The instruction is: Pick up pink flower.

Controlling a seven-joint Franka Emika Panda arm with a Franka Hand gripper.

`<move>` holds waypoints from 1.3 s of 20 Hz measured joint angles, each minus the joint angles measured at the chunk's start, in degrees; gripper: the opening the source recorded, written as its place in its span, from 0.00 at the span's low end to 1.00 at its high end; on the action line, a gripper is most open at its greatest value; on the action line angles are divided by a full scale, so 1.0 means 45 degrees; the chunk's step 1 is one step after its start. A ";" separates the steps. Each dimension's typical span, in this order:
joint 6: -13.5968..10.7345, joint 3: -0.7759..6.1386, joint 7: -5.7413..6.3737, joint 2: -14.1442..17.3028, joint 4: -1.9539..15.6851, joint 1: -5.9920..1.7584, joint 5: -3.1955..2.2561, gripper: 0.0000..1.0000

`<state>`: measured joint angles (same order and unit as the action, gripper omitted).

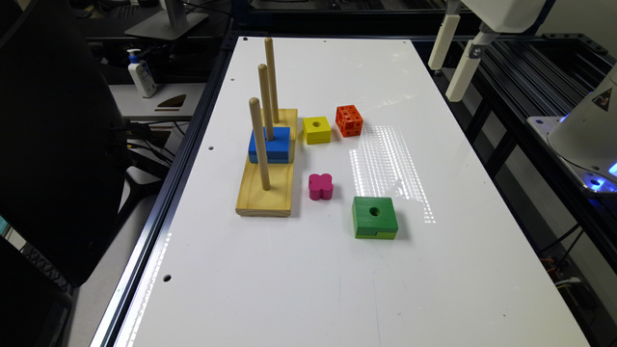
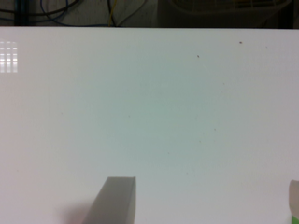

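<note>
A long glossy white tabletop (image 1: 313, 270) is framed by dark metal rails, and a grid of bright ceiling light is reflected on its surface. A black office chair back (image 1: 53, 144) is seen at the exterior view's left. Beyond it, a white pump bottle with a blue top (image 1: 141, 73) is set on a grey desk (image 1: 159, 99), beside what may be a monitor stand (image 1: 168, 21).

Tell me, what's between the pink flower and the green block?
Nothing. In the exterior view, only bare white table lies between the pink flower and the green block; they sit apart.
</note>
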<state>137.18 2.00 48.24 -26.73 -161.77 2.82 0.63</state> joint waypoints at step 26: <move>0.0530 0.0955 0.1305 0.4113 0.3504 0.0411 0.0043 1.00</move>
<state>139.56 6.30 54.11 -8.23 -146.01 4.68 0.82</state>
